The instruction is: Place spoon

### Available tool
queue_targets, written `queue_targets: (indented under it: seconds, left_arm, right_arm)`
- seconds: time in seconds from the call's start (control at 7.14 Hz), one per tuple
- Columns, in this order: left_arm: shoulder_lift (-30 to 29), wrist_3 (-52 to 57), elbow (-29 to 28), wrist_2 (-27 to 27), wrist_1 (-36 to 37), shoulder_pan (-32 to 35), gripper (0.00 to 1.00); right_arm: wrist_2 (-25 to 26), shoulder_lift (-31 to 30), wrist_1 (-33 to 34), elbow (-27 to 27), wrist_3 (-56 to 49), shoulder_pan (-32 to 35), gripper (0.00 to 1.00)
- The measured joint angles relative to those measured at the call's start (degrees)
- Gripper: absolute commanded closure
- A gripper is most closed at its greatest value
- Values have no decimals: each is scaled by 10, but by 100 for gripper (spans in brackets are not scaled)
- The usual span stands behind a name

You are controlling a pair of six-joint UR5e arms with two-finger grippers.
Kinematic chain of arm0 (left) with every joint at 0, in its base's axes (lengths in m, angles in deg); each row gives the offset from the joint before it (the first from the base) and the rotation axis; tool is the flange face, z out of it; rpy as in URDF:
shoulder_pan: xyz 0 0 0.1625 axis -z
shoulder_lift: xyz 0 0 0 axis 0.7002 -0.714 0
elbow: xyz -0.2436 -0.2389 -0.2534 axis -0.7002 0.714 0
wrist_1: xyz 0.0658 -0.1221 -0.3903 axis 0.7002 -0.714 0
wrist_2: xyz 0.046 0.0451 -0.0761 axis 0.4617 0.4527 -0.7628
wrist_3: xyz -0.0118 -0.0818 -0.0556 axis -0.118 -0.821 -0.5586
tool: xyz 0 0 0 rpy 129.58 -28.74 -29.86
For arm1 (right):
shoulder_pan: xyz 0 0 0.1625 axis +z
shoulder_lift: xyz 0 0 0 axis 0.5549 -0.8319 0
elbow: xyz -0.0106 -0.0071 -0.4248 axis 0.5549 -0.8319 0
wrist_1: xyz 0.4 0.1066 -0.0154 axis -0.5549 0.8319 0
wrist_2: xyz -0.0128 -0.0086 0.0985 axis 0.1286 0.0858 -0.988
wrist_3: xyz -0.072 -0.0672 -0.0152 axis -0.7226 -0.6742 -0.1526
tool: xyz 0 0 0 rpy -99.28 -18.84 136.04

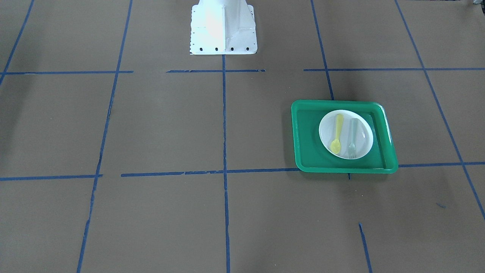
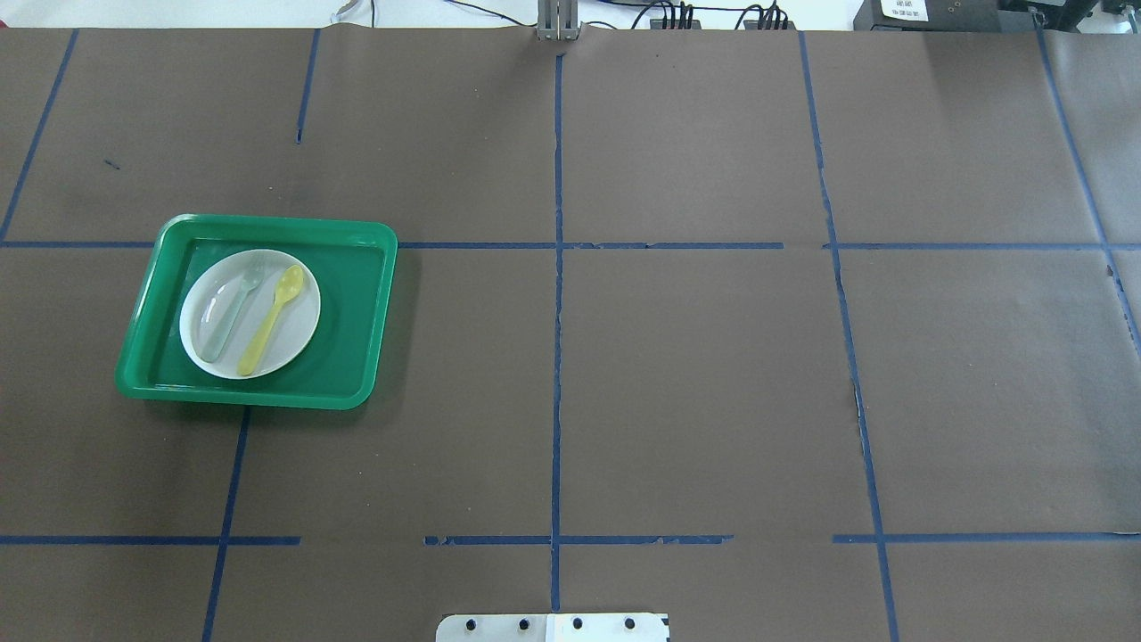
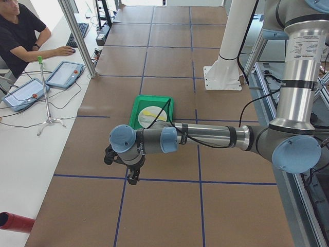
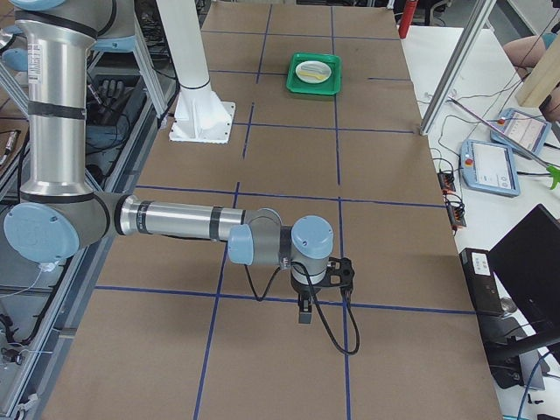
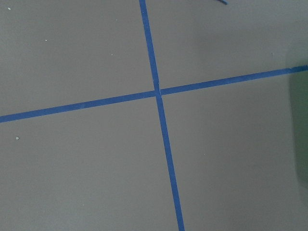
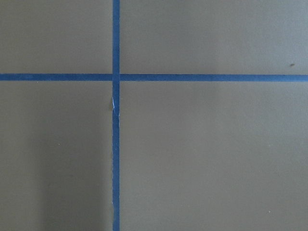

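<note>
The yellow spoon (image 1: 337, 134) lies on a white plate (image 1: 364, 141) inside a green tray (image 1: 303, 136), its bowl toward the operators' side. In the overhead view the spoon (image 2: 272, 319) is on the plate (image 2: 292, 337) in the tray (image 2: 357, 303) at the left. The left gripper (image 3: 129, 172) shows only in the exterior left view, over the table nearer the camera than the tray (image 3: 138, 114); I cannot tell whether it is open or shut. The right gripper (image 4: 319, 296) shows only in the exterior right view, far from the tray (image 4: 315, 85); I cannot tell its state.
A pale grey-green fork (image 1: 353, 137) lies beside the spoon on the plate. The robot's white base (image 1: 223, 28) stands at the table's back edge. Blue tape lines cross the brown table. Both wrist views show only table and tape. An operator (image 3: 20, 31) sits beside the table.
</note>
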Motion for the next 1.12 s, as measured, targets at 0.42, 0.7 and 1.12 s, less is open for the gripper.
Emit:
queue_targets:
  seconds: [0.42,0.7,1.12]
  left_arm:
    - [1,-3,4,12,0,-1,0]
    - [8,-3,18,15,-3,2,0]
    - [37,-29,39,14,-31,2,0]
  right_arm:
    - [0,0,0,0,0,0,0]
    - [0,0,0,0,0,0,0]
    - [0,0,0,0,0,0,0]
